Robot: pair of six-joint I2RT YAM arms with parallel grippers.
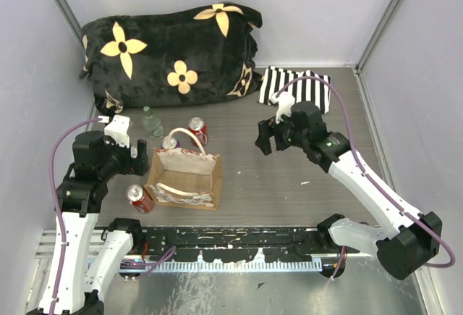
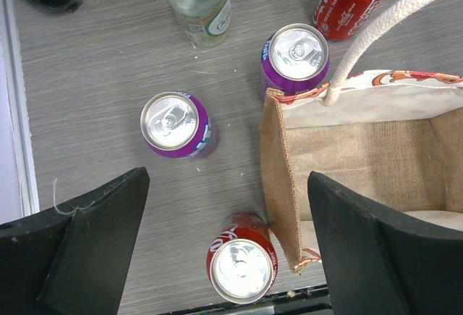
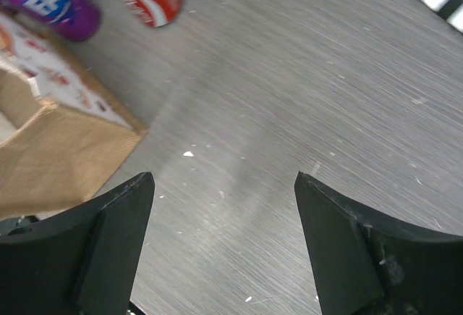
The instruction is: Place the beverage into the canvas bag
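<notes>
black flowered cushion (image 1: 170,54) at back, striped cloth (image 1: 296,87) just beside it

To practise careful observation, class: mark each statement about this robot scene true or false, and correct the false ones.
1. The left tool and the right tool are both open and empty. True.
2. The canvas bag lies flat on its side. False: it stands upright with its mouth open upward.
3. One purple can stands by the bag's corner, and a second purple can stands apart from it. True.
4. The striped cloth is inside the bag. False: it lies at the far right of the table, beside the black flowered blanket.
</notes>
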